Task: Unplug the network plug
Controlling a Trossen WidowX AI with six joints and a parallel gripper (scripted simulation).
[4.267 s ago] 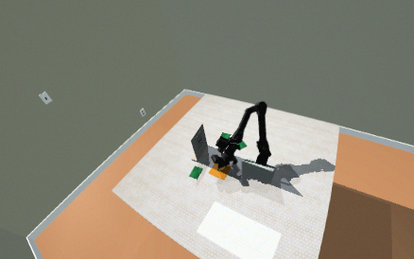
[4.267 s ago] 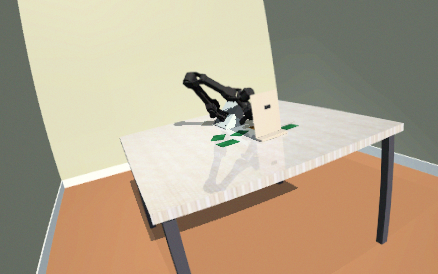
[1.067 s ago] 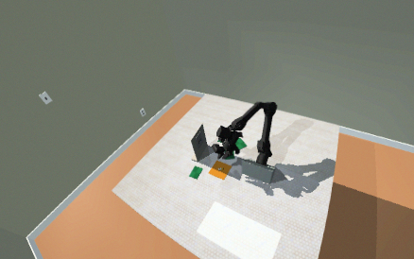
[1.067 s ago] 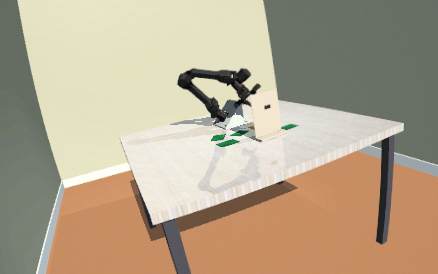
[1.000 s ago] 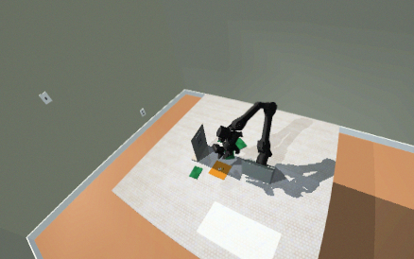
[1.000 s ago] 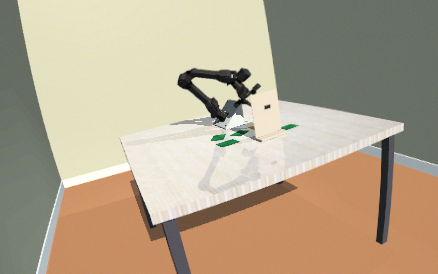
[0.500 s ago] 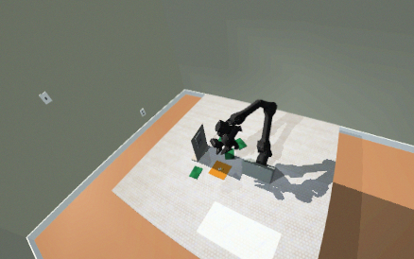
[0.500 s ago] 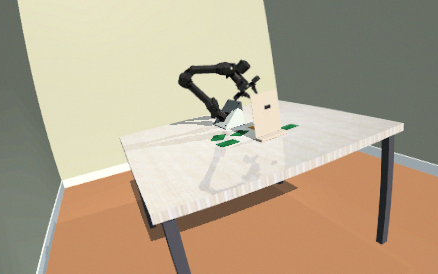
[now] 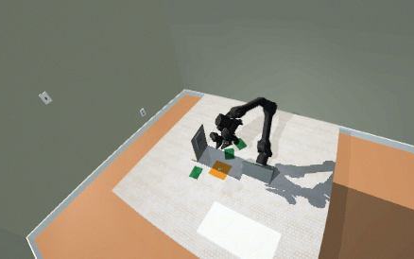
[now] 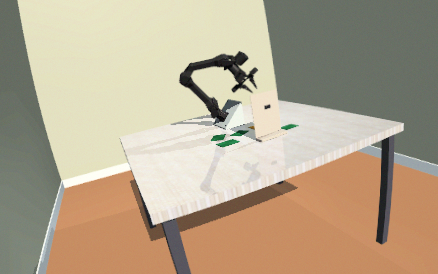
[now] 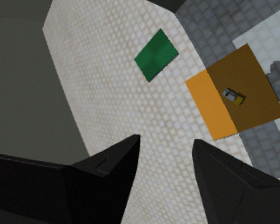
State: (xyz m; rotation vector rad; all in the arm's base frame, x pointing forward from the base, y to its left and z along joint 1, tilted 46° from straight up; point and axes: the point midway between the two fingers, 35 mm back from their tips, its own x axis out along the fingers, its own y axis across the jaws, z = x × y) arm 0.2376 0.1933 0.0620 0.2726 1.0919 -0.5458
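Note:
The plug [image 9: 220,168] [image 11: 234,96], small, grey and yellow, lies on the orange marked square [image 9: 215,175] [image 11: 205,99], inside its edges. It is out of the socket and nothing touches it. The upright panel [image 9: 197,147] [image 10: 266,120] stands beside the square, dark from one side and pale from the other, with a small dark socket opening [image 10: 267,106]. My gripper [image 9: 222,146] [image 10: 253,90] [image 11: 165,144] is partly open, with nothing between its fingers. It hangs above the table, near the panel; in the wrist view the plug is beyond the right finger.
Green patches [image 9: 196,172] [image 10: 289,127] [image 11: 156,55] lie on the table around the orange square. A slanted grey board [image 9: 257,171] [image 10: 235,113] stands by the arm's base. A white rectangle [image 9: 239,231] shows on the table in the top view.

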